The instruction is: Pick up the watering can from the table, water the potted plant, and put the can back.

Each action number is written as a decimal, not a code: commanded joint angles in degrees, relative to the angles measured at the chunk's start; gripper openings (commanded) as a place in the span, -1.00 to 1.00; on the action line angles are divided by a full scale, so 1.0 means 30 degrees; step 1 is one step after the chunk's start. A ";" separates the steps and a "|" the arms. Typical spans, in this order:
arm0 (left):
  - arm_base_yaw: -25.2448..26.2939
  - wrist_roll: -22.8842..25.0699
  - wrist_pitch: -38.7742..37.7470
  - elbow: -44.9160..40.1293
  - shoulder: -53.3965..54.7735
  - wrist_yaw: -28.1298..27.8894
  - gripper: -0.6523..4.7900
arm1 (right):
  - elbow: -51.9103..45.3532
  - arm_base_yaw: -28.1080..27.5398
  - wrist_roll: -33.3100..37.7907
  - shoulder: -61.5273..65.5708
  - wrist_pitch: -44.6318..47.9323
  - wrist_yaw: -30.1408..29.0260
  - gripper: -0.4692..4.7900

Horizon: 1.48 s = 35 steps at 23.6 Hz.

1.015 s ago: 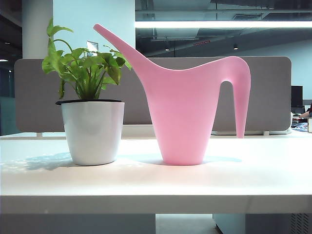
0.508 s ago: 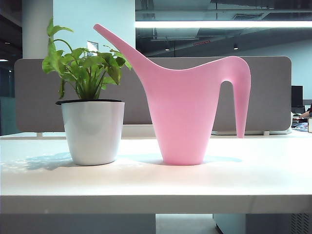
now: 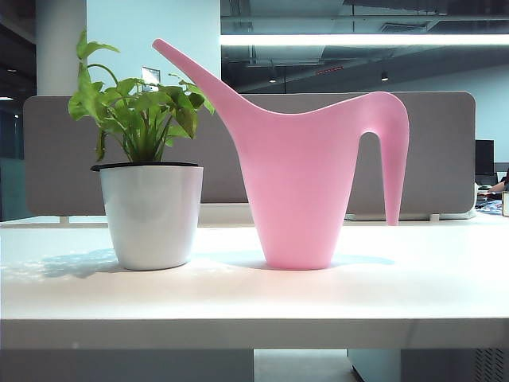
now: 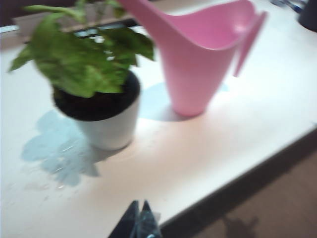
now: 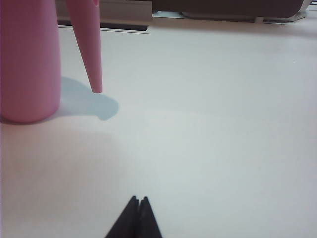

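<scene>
Still at the pick-up step: watering can (image 3: 298, 187) upright on the table (image 3: 254, 298), just beside the potted plant (image 3: 149, 179); left gripper (image 4: 140, 220) and right gripper (image 5: 138, 215) both closed, empty, short of it; next, open and reach the handle

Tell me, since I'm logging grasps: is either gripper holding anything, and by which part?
Nothing is held. The left gripper and right gripper are both shut and empty above the table; the can stands untouched.
</scene>
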 commanded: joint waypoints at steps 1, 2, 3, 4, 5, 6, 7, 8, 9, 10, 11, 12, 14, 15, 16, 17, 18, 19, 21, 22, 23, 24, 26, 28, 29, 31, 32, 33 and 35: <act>0.1683 -0.0044 0.3767 -0.2528 -0.0692 0.0393 -0.75 | 0.0044 -0.0015 0.0058 0.0000 0.0044 0.0022 -0.81; 0.2331 -0.0080 0.5231 -0.3679 -0.0984 0.0452 -0.75 | 0.0044 -0.0015 0.0058 0.0000 0.0044 0.0022 -0.81; 0.2863 -0.0095 0.6426 -0.4634 -0.1188 0.0459 -0.75 | 0.0044 -0.0007 0.0058 0.0000 0.0044 0.0022 -0.81; 0.3381 -0.0109 0.7541 -0.5581 -0.1377 0.0459 -0.75 | 0.0044 -0.0015 0.0058 0.0000 0.0044 0.0022 -0.81; 0.4022 -0.0211 0.8772 -0.6696 -0.1581 0.0481 -0.75 | 0.0044 -0.0015 0.0058 0.0000 0.0044 0.0022 -0.81; 0.4495 -0.0495 0.9624 -0.7533 -0.1734 0.0554 -0.75 | 0.0044 -0.0015 0.0058 0.0000 0.0044 0.0022 -0.81; 0.5442 -0.1209 1.1271 -0.9151 -0.1996 0.0729 -0.75 | 0.0044 -0.0015 0.0058 0.0000 0.0044 0.0029 -0.81; 0.5974 -0.1515 1.2247 -1.0105 -0.2222 0.0656 -0.75 | 0.0044 -0.0015 0.0058 0.0000 0.0044 0.0015 -0.81; 0.6659 -0.1770 1.3755 -1.1468 -0.2521 0.0663 -0.75 | 0.0044 -0.0015 0.0058 0.0000 0.0044 0.0015 -0.81; 0.6972 -0.1814 1.4549 -1.2218 -0.2732 0.0670 -0.75 | 0.0044 -0.0015 0.0058 0.0000 0.0044 0.0007 -0.81; 0.7147 -0.1829 1.5074 -1.2772 -0.2922 0.0663 -0.75 | 0.0044 -0.0015 0.0058 0.0000 0.0044 0.0029 -0.81; 0.7344 -0.1909 1.5897 -1.3821 -0.3402 0.0641 -0.75 | 0.0044 -0.0015 0.0058 0.0000 0.0044 0.0015 -0.81; 0.7388 -0.1887 1.6473 -1.5314 -0.4714 0.0590 -0.75 | 0.0044 -0.0015 0.0058 0.0000 0.0044 0.0015 -0.81; 0.7388 -0.1894 1.6422 -1.5635 -0.5187 0.0590 -0.75 | 0.0044 -0.0015 0.0058 0.0000 0.0044 0.0022 -0.81; 0.7388 -0.1894 1.6342 -1.5934 -0.5690 0.0590 -0.75 | 0.0044 -0.0015 0.0058 0.0000 0.0044 0.0022 -0.81; 0.7388 -0.1880 1.6232 -1.6269 -0.6346 0.0576 -0.75 | 0.0044 -0.0015 0.0058 0.0000 0.0044 0.0015 -0.81; 0.7395 -0.1727 1.5402 -1.6298 -0.7023 0.0291 -0.75 | 0.0044 -0.0015 0.0058 0.0000 0.0044 0.0022 -0.81; 0.7395 -0.1734 1.4717 -1.6305 -0.7584 -0.0189 -0.75 | 0.0044 -0.0015 0.0058 0.0000 0.0044 0.0022 -0.81; 0.7409 -0.1741 1.3879 -1.6305 -0.8065 -0.1588 -0.75 | 0.0044 -0.0015 0.0058 0.0007 0.0044 0.0022 -0.81; 0.7417 -0.1734 1.3595 -1.6313 -0.8080 -0.2433 -0.75 | 0.0044 -0.0015 0.0058 0.0015 0.0029 0.0015 -0.81; 0.7409 -0.1756 1.3398 -1.6313 -0.8080 -0.3060 -0.75 | 0.0044 -0.0015 0.0058 -0.0036 0.0044 0.0022 -0.81; 0.7409 -0.1778 1.3267 -1.6313 -0.8080 -0.3628 -0.75 | 0.0044 -0.0015 0.0058 -0.0036 0.0058 0.0015 -0.81; 0.7409 -0.1756 1.2968 -1.6313 -0.8080 -0.3920 -0.75 | 0.0044 -0.0007 0.0051 -0.0015 0.0044 0.0022 -0.81; 0.7409 -0.1778 1.2182 -1.6313 -0.8080 -0.3898 -0.75 | 0.0044 -0.0007 0.0058 -0.0029 0.0044 0.0022 -0.81; 0.7395 -0.1887 1.1810 -1.6291 -0.8080 -0.3745 -0.75 | 0.0044 -0.0007 0.0058 -0.0029 0.0044 0.0022 -0.81; 0.7395 -0.1872 1.1970 -1.6313 -0.8080 -0.3053 -0.75 | 0.0044 -0.0007 0.0058 -0.0029 0.0044 0.0015 -0.81; 0.7395 -0.1872 1.1999 -1.6313 -0.8080 -0.2871 -0.75 | 0.0044 0.0000 0.0058 -0.0029 0.0044 0.0022 -0.81; 0.7395 -0.1872 1.1999 -1.6313 -0.8080 -0.2900 -0.75 | 0.0044 -0.0007 0.0058 -0.0029 0.0044 0.0015 -0.81; 0.7395 -0.1872 1.1999 -1.6313 -0.8080 -0.2900 -0.75 | 0.0044 0.0000 0.0051 -0.0029 0.0044 0.0015 -0.81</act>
